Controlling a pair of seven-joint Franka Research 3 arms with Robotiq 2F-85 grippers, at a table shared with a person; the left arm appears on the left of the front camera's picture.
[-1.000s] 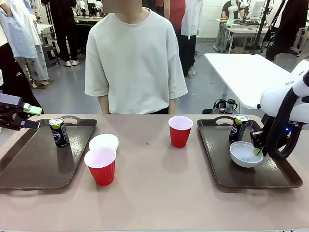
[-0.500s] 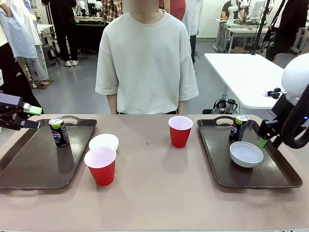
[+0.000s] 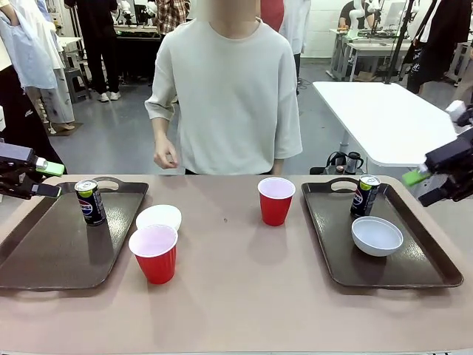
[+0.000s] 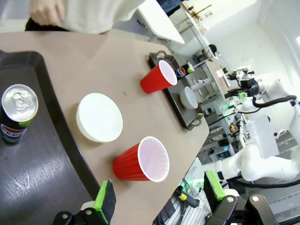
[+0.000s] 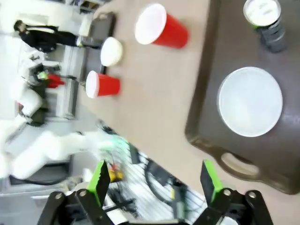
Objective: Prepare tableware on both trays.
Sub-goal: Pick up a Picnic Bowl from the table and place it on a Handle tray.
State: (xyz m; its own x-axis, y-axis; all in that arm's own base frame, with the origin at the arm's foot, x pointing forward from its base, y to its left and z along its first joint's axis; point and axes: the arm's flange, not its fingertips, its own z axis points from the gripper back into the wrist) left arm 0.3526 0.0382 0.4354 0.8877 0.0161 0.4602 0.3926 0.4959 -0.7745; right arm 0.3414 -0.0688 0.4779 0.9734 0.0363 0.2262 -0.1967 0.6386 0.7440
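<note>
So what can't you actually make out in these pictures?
- Front view: the left gripper and right gripper are cut off by the picture's side edges.
- Right wrist view: blur smears whatever lies past the table edge.
- Front view: the print on the can on the right tray is too small to read.

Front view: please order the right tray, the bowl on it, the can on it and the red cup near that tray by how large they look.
1. Largest by far: right tray.
2. The bowl and red cup look about alike, so I do not rank them.
3. Smallest: can.
</note>
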